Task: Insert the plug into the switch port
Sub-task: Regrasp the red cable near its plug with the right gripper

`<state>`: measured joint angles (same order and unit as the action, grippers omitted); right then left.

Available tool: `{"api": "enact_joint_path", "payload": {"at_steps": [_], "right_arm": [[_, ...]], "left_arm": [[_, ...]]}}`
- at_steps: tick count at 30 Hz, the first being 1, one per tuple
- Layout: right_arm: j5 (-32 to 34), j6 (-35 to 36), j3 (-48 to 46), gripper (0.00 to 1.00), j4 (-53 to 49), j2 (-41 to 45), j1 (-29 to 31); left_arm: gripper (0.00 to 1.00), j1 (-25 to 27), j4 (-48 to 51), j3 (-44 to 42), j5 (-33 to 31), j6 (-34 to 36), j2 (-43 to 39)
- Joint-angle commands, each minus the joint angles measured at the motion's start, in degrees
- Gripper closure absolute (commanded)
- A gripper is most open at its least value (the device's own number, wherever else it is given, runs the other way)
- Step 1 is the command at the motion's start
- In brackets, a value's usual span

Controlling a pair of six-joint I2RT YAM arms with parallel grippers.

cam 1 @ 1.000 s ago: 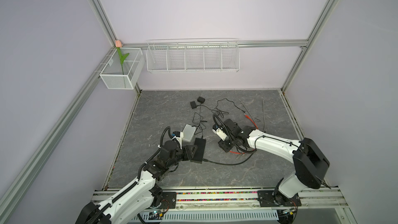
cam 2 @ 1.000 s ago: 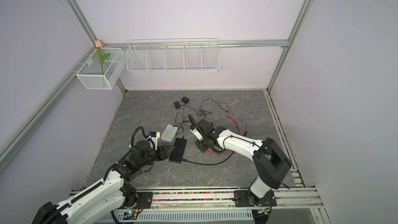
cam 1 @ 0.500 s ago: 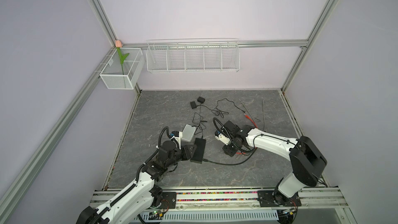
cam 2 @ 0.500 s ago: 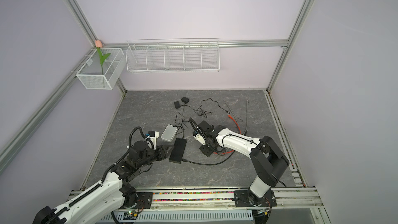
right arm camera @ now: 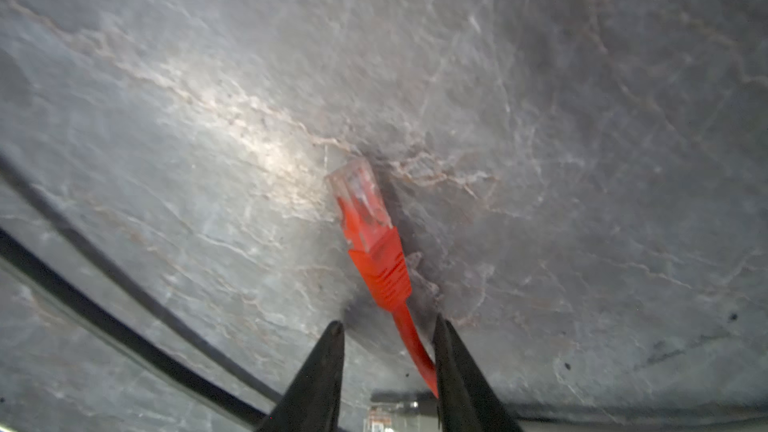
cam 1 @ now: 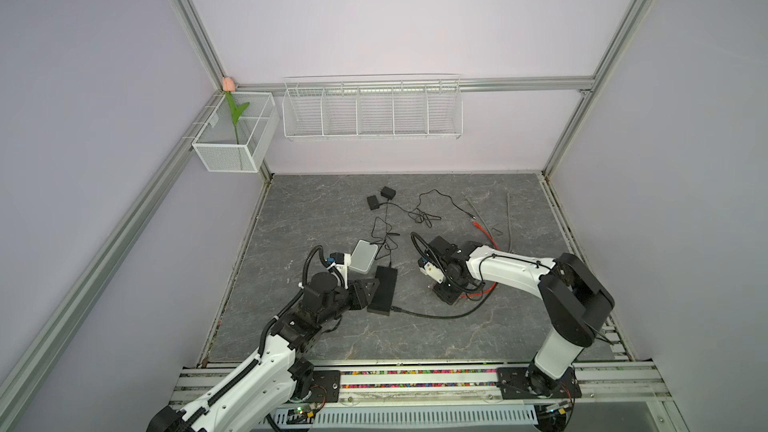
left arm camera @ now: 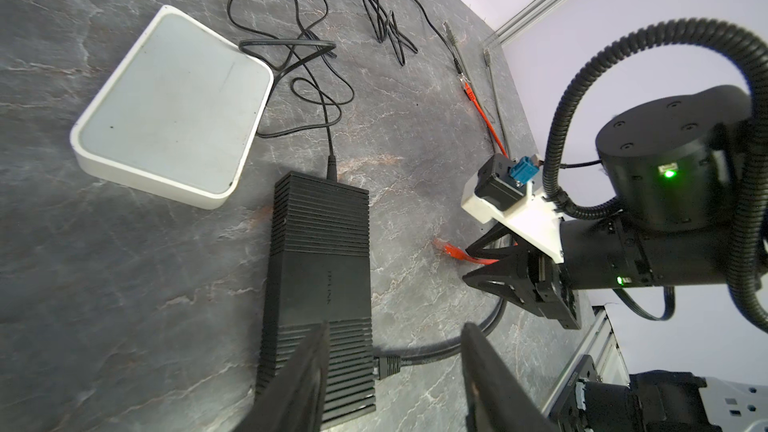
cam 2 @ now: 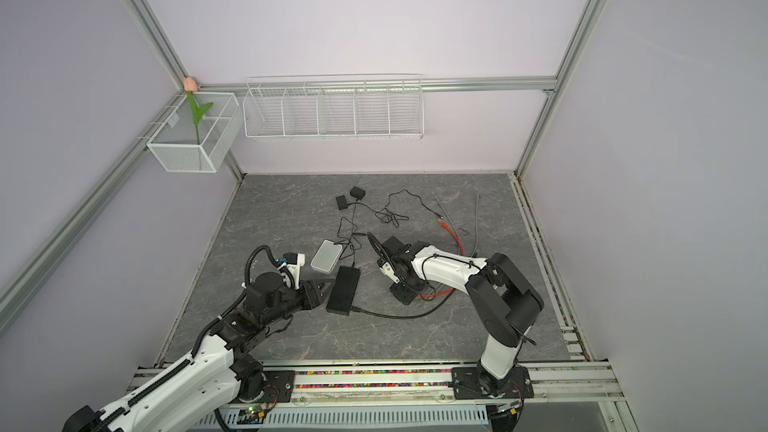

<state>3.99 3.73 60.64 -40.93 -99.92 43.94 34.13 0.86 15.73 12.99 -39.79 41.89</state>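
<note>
Grasping the orange Ethernet plug (right arm camera: 361, 205) cleanly looks to be the step in hand. The plug lies flat on the grey tabletop (right arm camera: 582, 118), its clear tip pointing away from the right gripper (right arm camera: 387, 322), apart from the black switch (left arm camera: 320, 251) and off to one side of it. The right gripper is down at the surface with its jaws apart, straddling the orange cable (right arm camera: 409, 338) just behind the ribbed boot. One finger touches the cable and the other stands clear of it, so nothing is held yet.

A grip this far back would likely leave the plug free to droop and swing. Closing nearer the boot, or on it, should give better control of the tip. Squeezing the sides and staying off the latch tab seems wise, though I cannot tell which face carries the tab.

The left gripper (left arm camera: 395, 326) is open too, its fingers spread at the near end of the switch. One finger is over the casing and the other is off to the side, past the thick black cable (left arm camera: 415, 357) plugged in there. It probably ought to pin the switch before any push, since the casing could slide. The ports are not visible, so the approach line needs checking first.
</note>
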Motion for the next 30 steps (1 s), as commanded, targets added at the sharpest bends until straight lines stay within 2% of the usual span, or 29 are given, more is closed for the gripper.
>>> {"api": "enact_joint_path", "payload": {"at_steps": [1, 6, 11, 16, 20, 25, 30], "right_arm": [[0.4, -0.1, 0.4, 0.68, -1.4, -1.5, -0.3], [1.5, -2.0, 0.9, 0.93, -0.5, -2.1, 0.0], [6.1, -3.7, 0.7, 0.94, 1.9, 1.4, 1.0], [9.4, -3.9, -2.4, 0.93, 8.6, 10.2, 2.9], [9.6, -4.1, -5.5, 0.93, 14.3, 16.8, 4.8], [8.7, -4.1, -6.7, 0.94, 16.2, 20.2, 6.9], [6.3, -3.7, -7.0, 0.94, 17.6, 21.5, 8.4]], "left_arm": [[0.49, -0.3, 0.3, 0.3, 0.0, 0.8, -0.4], [0.49, -0.3, 0.0, 0.4, 0.3, 0.8, -0.5], [0.5, -0.3, -0.2, 1.1, 1.0, 1.0, -0.6], [0.5, -0.3, -5.2, 0.9, 3.7, -1.0, 0.0], [0.5, -0.3, -11.5, 0.9, 6.8, -2.6, 4.1], [0.48, 0.1, -23.4, 0.9, 11.5, -6.2, 10.4], [0.44, 4.1, -27.5, 3.6, 11.0, -5.1, 14.9]]}}
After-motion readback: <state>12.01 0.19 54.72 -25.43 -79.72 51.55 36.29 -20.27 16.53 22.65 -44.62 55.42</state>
